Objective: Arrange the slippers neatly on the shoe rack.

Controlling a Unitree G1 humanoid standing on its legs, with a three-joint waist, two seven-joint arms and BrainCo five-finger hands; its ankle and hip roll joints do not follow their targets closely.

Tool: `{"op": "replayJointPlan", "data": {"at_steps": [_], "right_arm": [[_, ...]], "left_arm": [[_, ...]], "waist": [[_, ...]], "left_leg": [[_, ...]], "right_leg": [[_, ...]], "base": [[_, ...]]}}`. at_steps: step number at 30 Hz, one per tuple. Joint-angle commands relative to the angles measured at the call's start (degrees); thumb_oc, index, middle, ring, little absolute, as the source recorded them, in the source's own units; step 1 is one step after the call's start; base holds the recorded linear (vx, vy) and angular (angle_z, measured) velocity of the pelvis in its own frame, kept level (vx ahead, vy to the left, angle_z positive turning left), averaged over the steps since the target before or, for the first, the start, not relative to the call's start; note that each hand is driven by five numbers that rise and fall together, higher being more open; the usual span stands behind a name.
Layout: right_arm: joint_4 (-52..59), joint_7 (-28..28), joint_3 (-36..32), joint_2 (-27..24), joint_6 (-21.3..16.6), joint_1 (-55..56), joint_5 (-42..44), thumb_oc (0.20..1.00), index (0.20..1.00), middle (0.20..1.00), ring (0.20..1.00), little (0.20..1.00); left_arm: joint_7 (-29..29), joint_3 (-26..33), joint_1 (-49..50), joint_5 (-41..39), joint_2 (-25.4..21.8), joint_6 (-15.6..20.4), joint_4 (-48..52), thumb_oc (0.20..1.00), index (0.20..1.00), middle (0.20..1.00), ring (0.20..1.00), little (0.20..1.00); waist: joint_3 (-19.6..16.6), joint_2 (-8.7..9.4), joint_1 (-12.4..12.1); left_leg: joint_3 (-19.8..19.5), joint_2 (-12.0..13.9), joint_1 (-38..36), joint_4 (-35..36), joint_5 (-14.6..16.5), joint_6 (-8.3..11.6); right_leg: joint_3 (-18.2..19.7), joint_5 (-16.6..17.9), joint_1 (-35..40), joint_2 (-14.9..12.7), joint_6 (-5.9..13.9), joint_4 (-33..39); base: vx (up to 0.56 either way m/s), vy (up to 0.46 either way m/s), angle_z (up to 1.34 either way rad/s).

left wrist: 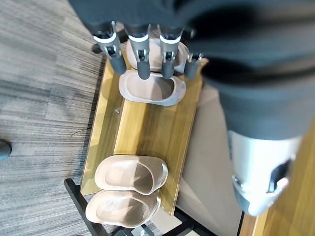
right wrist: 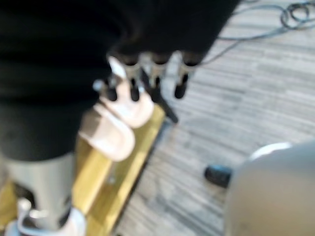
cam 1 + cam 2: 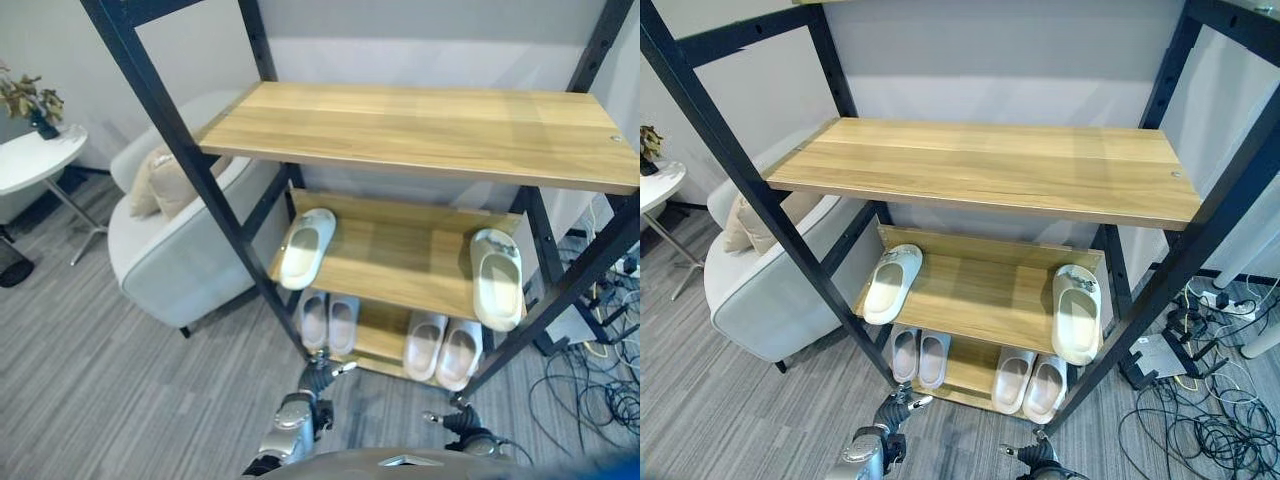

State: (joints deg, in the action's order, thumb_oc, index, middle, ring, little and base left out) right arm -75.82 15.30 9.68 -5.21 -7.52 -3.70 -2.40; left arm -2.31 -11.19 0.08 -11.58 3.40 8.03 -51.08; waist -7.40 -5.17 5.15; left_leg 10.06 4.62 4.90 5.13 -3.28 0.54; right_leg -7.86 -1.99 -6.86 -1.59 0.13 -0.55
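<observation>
Both hands, left hand (image 3: 290, 420) and right hand (image 3: 465, 425), low before shoe rack (image 3: 420, 130), fingers relaxed, empty. White slippers (image 3: 306, 247) split apart on middle shelf, likely awaiting pairing; beige pairs (image 3: 328, 322) below, aligned.

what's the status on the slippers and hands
Left robot hand and right robot hand open, low before the rack. Two white slippers apart on middle shelf; pink pairs below. Nothing blocking.

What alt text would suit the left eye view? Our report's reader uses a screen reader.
A black-framed shoe rack with wooden shelves holds two white slippers set far apart on its middle shelf and two neat pairs of beige slippers on the bottom shelf. A pale grey armchair stands to the left.
</observation>
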Motion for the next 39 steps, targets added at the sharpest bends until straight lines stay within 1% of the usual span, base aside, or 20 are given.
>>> {"op": "replayJointPlan", "data": {"at_steps": [1,2,4,5,7,9,11,12,14,15,17,18,19,20,23,25,28,31,33,39], "right_arm": [[-5.2,-0.5,-2.1,0.2,0.3,1.8,0.2,1.0,1.0,1.0,1.0,1.0],[-6.0,0.1,-3.0,-0.1,0.2,0.2,1.4,1.0,1.0,1.0,1.0,1.0],[-6.8,-0.7,-3.3,-0.2,0.3,-2.1,1.7,1.0,1.0,1.0,1.0,1.0],[-7.2,-0.9,-3.2,0.0,0.1,-1.8,1.8,1.0,1.0,1.0,1.0,1.0],[-7.9,-1.6,-3.1,0.4,-0.3,-1.4,2.0,1.0,1.0,1.0,1.0,1.0],[-6.4,-2.1,-3.5,2.6,2.0,-0.5,2.7,1.0,1.0,1.0,1.0,1.0],[-2.5,-1.5,-3.4,4.9,3.7,2.5,2.4,1.0,1.0,1.0,1.0,1.0],[0.6,-0.7,-3.4,6.6,5.2,5.0,2.2,1.0,1.0,1.0,1.0,1.0],[1.9,0.0,-2.9,7.3,5.5,6.5,1.8,1.0,1.0,1.0,1.0,1.0],[3.5,1.2,-2.5,8.7,6.0,7.6,2.1,1.0,1.0,1.0,1.0,1.0],[4.1,1.8,-2.2,9.3,6.0,8.2,2.2,1.0,1.0,1.0,1.0,1.0],[5.9,0.9,-0.8,9.5,7.6,10.3,1.7,1.0,1.0,1.0,1.0,1.0],[12.9,-0.6,0.5,9.9,12.3,12.3,1.0,1.0,1.0,1.0,1.0,1.0],[13.2,-0.6,0.7,9.8,12.5,12.4,1.1,1.0,1.0,1.0,1.0,1.0],[22.4,-0.9,2.2,9.9,15.8,18.7,0.8,1.0,1.0,1.0,1.0,1.0],[29.3,-1.6,3.9,10.7,18.0,22.6,0.3,1.0,1.0,1.0,1.0,1.0],[36.2,-2.3,4.7,10.3,20.8,25.8,0.4,1.0,1.0,1.0,1.0,1.0],[45.9,-4.3,3.6,8.7,25.0,30.2,-0.3,1.0,1.0,1.0,1.0,1.0],[48.0,-5.1,3.1,8.3,26.4,31.4,-1.2,1.0,1.0,1.0,1.0,1.0],[53.8,-7.3,2.4,7.5,28.3,33.5,-1.8,1.0,1.0,1.0,1.0,1.0]], "left_arm": [[4.2,-2.9,-0.4,2.7,-4.2,-2.5,35.5,1.0,1.0,1.0,1.0,1.0],[3.2,-6.0,5.0,10.1,-11.0,5.6,32.2,1.0,1.0,1.0,1.0,1.0],[3.2,-10.1,9.9,12.0,-16.7,11.6,35.1,1.0,1.0,1.0,1.0,1.0],[3.0,-11.3,10.8,12.6,-18.8,13.1,36.5,1.0,1.0,1.0,1.0,1.0],[1.2,-13.5,10.6,16.9,-22.3,13.1,40.1,1.0,1.0,1.0,1.0,1.0],[2.5,-12.8,11.9,17.5,-23.6,9.8,47.3,1.0,1.0,1.0,1.0,1.0],[3.0,-12.2,12.5,19.6,-26.3,7.5,53.3,1.0,1.0,1.0,1.0,1.0],[3.4,-12.4,14.6,21.5,-28.3,6.4,59.2,1.0,1.0,1.0,1.0,1.0],[3.6,-12.9,16.8,22.2,-29.3,5.7,62.4,1.0,1.0,1.0,1.0,1.0],[3.3,-15.1,20.6,24.3,-29.8,5.7,65.0,1.0,1.0,1.0,1.0,1.0],[2.1,-17.0,22.4,26.4,-30.0,6.4,64.8,1.0,1.0,1.0,1.0,1.0],[2.1,-18.0,18.7,27.6,-29.3,7.8,58.0,1.0,1.0,1.0,1.0,1.0],[10.7,-13.7,17.1,12.3,-19.6,1.4,47.2,1.0,1.0,1.0,1.0,1.0],[10.8,-13.5,17.1,12.3,-19.5,1.3,47.1,1.0,1.0,1.0,1.0,1.0],[14.2,-10.3,11.3,11.7,-20.8,-0.7,50.1,1.0,1.0,1.0,1.0,1.0],[15.9,-10.9,8.4,12.5,-19.7,-1.6,48.0,1.0,1.0,1.0,1.0,1.0],[14.7,-13.6,3.6,17.3,-19.4,-1.2,44.5,1.0,1.0,1.0,1.0,1.0],[13.1,-14.4,-3.5,20.2,-17.0,-1.9,42.9,1.0,1.0,1.0,1.0,1.0],[12.3,-14.7,-6.1,20.8,-16.1,-1.8,42.3,1.0,1.0,1.0,1.0,1.0],[9.3,-15.8,-12.1,25.4,-16.5,-1.7,40.4,1.0,1.0,1.0,1.0,1.0]], "waist": [[0.6,1.53,-1.1],[0.8,1.41,-2.1],[1.4,1.39,-3.4],[1.5,1.45,-3.6],[1.6,1.26,-3.8],[1.7,1.3,-3.9],[1.8,1.71,-3.7],[1.8,2.11,-3.8],[1.6,2.5,-3.9],[1.8,2.81,-4.1],[1.7,3.11,-4.2],[1.7,3.21,-3.4],[1.2,3.18,-2.1],[1.2,3.08,-2.1],[0.0,3.39,-1.1],[-0.6,3.7,-0.3],[-1.0,3.82,1.0],[-1.2,3.57,2.6],[-1.3,3.36,3.3],[-1.3,2.94,4.5]], "left_leg": [[-2.7,-1.3,-0.1,-0.1,-0.4,0.99],[-3.3,-1.4,0.3,-0.1,-0.6,0.93],[-3.2,-1.5,0.4,-0.1,-0.4,0.68],[-3.0,-1.6,0.0,-0.1,-0.2,0.59],[-2.8,-1.7,-0.8,-0.1,0.2,0.45],[-2.6,-1.8,-1.4,-0.1,0.5,0.4],[-2.5,-1.7,-1.8,-0.1,0.6,0.36],[-2.6,-1.6,-1.7,-0.1,0.7,0.26],[-2.6,-1.7,-1.6,-0.1,0.7,0.16],[-2.8,-1.7,-1.4,-0.1,0.7,0.0],[-2.8,-1.8,-1.3,-0.1,0.8,-0.1],[-2.5,-1.6,-1.4,-0.1,0.8,-0.06],[-1.4,-1.5,-2.4,-0.1,1.3,0.05],[-1.3,-1.4,-2.2,-0.1,1.1,0.09],[-1.1,-1.4,-2.2,-0.1,1.4,0.09],[-1.1,-1.3,-2.1,-0.1,1.5,0.06],[-0.9,-1.1,-1.9,-0.1,1.5,-0.05],[-0.6,-1.2,-1.6,-0.1,1.7,-0.21],[-0.4,-1.2,-1.5,-0.1,1.8,-0.32],[-0.1,-1.3,-1.2,-0.1,1.9,-0.44]], "right_leg": [[2.1,-1.4,5.9,-2.4,3.04,2.4],[1.5,-0.9,5.8,-2.4,3.19,2.8],[1.8,-0.3,6.0,-2.3,3.26,3.8],[2.0,-0.1,6.4,-2.3,3.22,4.1],[2.2,-0.1,7.3,-2.3,3.15,4.7],[2.4,0.2,8.2,-2.1,2.94,5.2],[2.6,0.2,8.6,-1.9,2.85,5.5],[2.5,0.1,8.5,-2.0,2.92,5.6],[2.7,0.1,8.5,-2.0,2.99,5.6],[2.7,0.1,8.2,-2.1,3.11,5.6],[2.6,0.0,8.2,-2.1,3.15,5.6],[2.9,0.0,8.1,-2.1,3.13,5.6],[3.8,-0.1,8.5,-2.2,3.07,5.6],[3.9,0.2,8.3,-2.1,2.97,5.6],[4.0,0.3,8.1,-2.0,2.92,5.6],[4.1,0.3,8.0,-1.9,2.87,5.6],[4.2,0.3,7.6,-1.8,2.96,5.6],[4.6,0.6,7.2,-1.9,3.0,5.6],[4.7,0.7,7.0,-1.9,3.05,5.6],[4.9,0.7,6.5,-2.0,3.07,5.6]], "base": [[-0.08,-0.005,-0.03],[-0.12,-0.002,-0.01],[-0.11,-0.023,0.18],[-0.04,-0.01,0.29],[0.0,-0.012,0.12],[0.0,-0.041,-0.06],[-0.02,-0.078,-0.1],[-0.03,-0.07,-0.05],[-0.04,-0.069,-0.01],[-0.04,-0.07,0.02],[-0.03,-0.055,0.0],[0.03,-0.049,0.03],[0.03,-0.029,0.02],[0.05,-0.029,-0.09],[0.03,-0.046,-0.25],[0.02,-0.076,-0.01],[0.01,-0.072,0.01],[0.01,-0.039,-0.11],[0.02,-0.035,-0.09],[0.0,-0.007,-0.02]]}}
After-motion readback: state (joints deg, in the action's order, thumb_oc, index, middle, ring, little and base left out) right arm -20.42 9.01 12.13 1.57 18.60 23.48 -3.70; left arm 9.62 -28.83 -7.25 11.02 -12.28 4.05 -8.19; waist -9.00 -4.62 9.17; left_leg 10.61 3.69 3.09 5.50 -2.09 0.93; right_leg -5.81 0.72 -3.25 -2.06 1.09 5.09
